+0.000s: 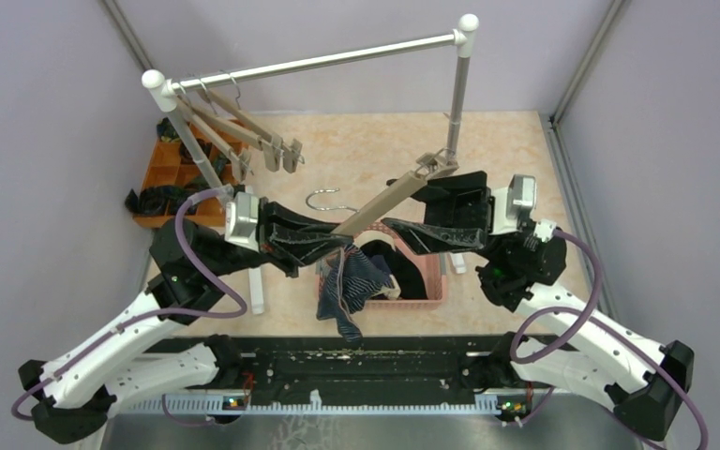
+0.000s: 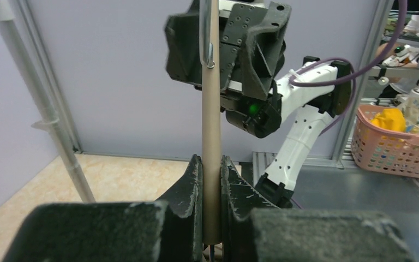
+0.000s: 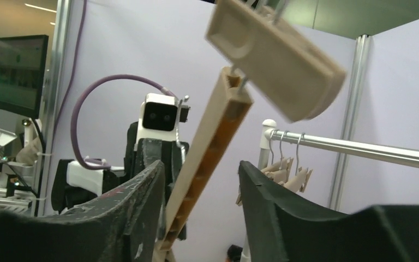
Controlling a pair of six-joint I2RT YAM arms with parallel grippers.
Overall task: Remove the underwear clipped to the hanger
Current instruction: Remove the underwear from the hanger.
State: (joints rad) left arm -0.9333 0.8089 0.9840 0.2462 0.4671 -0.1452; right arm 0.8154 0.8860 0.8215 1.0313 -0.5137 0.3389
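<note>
Clamping the hanger (image 1: 389,199) in the left gripper (image 2: 211,169), straddling its far end with the right gripper (image 3: 202,180) spread. Dangling limp over the basket (image 1: 412,301), striped underwear (image 1: 345,292): soft, light, probably best pinched high.

Over the pink basket (image 1: 422,299) the tan hanger (image 1: 389,199) lies slantwise, barring my straight way down. Behind the basket I have bare table (image 1: 366,150). To its left, the rack post (image 1: 192,141) and spare hangers (image 1: 264,142) crowd me.
</note>
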